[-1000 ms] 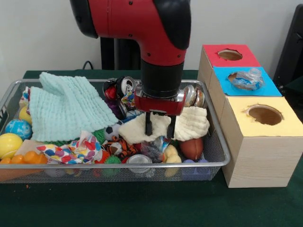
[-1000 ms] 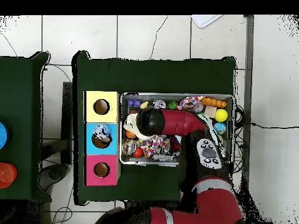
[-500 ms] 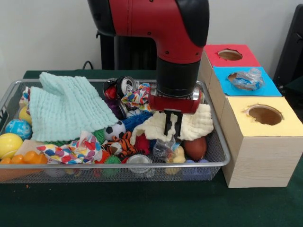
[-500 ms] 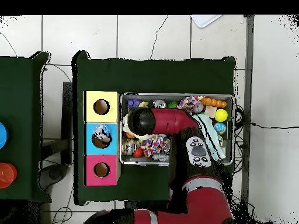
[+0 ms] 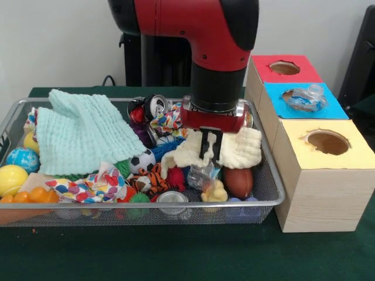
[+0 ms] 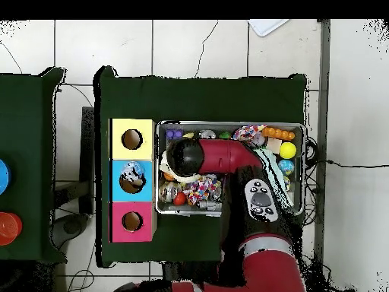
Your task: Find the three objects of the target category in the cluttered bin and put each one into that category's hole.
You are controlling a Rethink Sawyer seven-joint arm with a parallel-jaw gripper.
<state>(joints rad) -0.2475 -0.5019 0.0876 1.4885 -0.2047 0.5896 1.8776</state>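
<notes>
The gripper (image 5: 210, 153) hangs over the right part of the wire bin (image 5: 275, 186), fingers pinched close together above a crumpled clear plastic piece (image 5: 201, 174) just below them. Whether they touch it, I cannot tell. A cream cloth (image 5: 240, 148) is held between them.

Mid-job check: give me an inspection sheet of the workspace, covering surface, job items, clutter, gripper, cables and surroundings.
Surface: dark green table cloth.
Job's things: wire mesh bin; wooden box with red, blue and yellow hole tops; crushed clear plastic bottle on the blue hole.
Clutter: mint knitted cloth, cream cloth, balls, cans, toys.
Gripper: gripper over the bin, holding the cream cloth.
Cables: black cable behind the bin.
Surroundings: white tiled floor.
</notes>
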